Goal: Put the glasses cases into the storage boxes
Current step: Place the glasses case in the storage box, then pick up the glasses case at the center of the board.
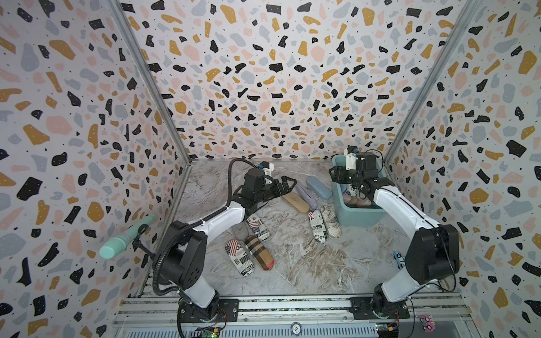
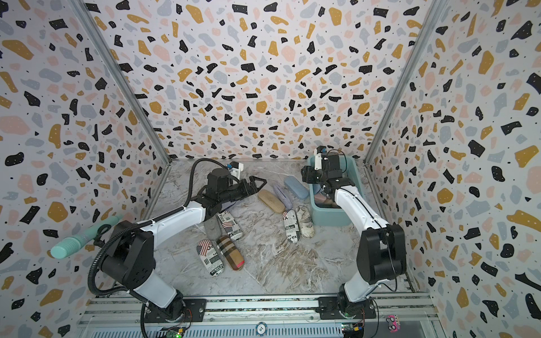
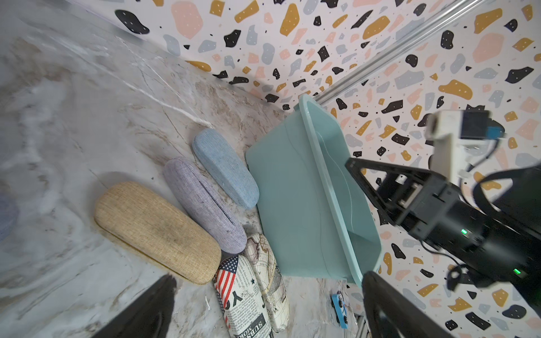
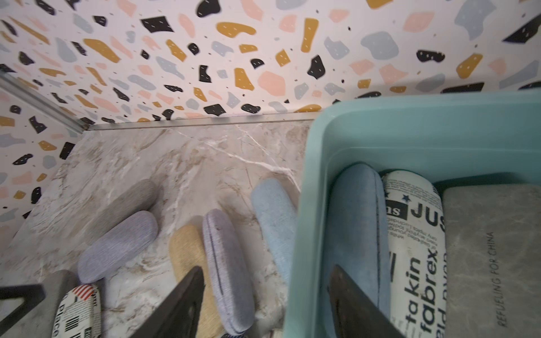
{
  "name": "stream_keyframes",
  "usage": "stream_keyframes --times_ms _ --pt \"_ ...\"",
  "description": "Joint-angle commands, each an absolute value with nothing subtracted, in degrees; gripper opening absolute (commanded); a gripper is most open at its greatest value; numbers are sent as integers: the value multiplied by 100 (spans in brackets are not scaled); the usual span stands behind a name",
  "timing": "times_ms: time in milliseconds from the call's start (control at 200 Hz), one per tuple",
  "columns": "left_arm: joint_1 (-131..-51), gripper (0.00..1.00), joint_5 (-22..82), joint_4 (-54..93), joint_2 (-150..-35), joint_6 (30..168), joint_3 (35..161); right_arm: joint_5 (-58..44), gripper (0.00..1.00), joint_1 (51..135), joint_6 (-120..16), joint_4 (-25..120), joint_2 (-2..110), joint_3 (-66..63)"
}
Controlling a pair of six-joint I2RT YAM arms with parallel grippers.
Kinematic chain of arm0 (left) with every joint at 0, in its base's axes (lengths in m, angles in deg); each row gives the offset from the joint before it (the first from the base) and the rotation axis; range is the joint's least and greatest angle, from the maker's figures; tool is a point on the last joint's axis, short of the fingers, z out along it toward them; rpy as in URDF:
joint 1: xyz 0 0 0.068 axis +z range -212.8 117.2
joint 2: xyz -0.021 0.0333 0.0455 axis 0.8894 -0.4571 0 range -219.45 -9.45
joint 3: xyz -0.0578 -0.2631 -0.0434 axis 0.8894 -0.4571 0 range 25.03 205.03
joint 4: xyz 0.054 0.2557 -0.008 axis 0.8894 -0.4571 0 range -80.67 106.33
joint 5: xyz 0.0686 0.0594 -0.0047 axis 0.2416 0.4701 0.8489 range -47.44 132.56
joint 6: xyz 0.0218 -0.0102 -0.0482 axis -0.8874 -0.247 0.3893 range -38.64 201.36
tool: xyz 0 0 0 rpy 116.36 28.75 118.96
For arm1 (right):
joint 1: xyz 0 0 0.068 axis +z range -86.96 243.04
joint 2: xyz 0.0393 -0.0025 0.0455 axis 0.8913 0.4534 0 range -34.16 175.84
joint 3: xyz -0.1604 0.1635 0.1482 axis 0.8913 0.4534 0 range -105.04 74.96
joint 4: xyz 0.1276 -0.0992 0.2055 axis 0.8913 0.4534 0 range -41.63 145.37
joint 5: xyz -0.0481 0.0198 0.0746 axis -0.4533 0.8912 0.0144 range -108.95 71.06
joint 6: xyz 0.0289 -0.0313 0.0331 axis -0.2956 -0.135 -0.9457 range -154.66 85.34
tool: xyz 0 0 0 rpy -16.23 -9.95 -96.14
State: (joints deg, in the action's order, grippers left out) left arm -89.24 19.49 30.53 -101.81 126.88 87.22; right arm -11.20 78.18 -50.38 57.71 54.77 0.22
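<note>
The teal storage box (image 1: 360, 218) stands at the back right and holds a blue case (image 4: 357, 222), a newspaper-print case (image 4: 415, 234) and a grey one (image 4: 491, 248). My right gripper (image 4: 268, 272) hangs open above the box's left wall (image 4: 304, 234), both fingers higher than the rim, with nothing held. Left of the box lie a light blue case (image 1: 319, 187), a lilac case (image 1: 306, 194) and a tan case (image 1: 295, 202). My left gripper (image 1: 288, 184) hovers wide open and empty above them. Newspaper-print cases (image 1: 317, 225) and a plaid case (image 1: 259, 253) lie nearer the front.
A mint-green ribbed cylinder (image 1: 123, 240) sticks out from the left wall. A small blue toy car (image 1: 398, 259) lies by the right arm's elbow. A map-print case (image 1: 330, 221) rests against the box's front left corner. Patterned walls close in three sides.
</note>
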Motion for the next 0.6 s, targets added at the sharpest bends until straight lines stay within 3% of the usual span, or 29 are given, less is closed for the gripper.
stream_keyframes --times_ms 0,315,456,596 --pt "-8718 100 2284 3127 -9846 12604 8809 -1639 69 8225 -4873 5977 4920 52" --pt "-7848 100 2786 3110 -9555 13067 8564 -2566 67 10475 -4980 6702 4830 793" --pt "-7700 100 2736 3140 -9597 13155 8513 -2520 60 10841 -5269 6761 5088 1168" --pt "-7702 100 2399 3305 -9704 13357 8547 -2251 55 10688 -5334 6561 5110 1685"
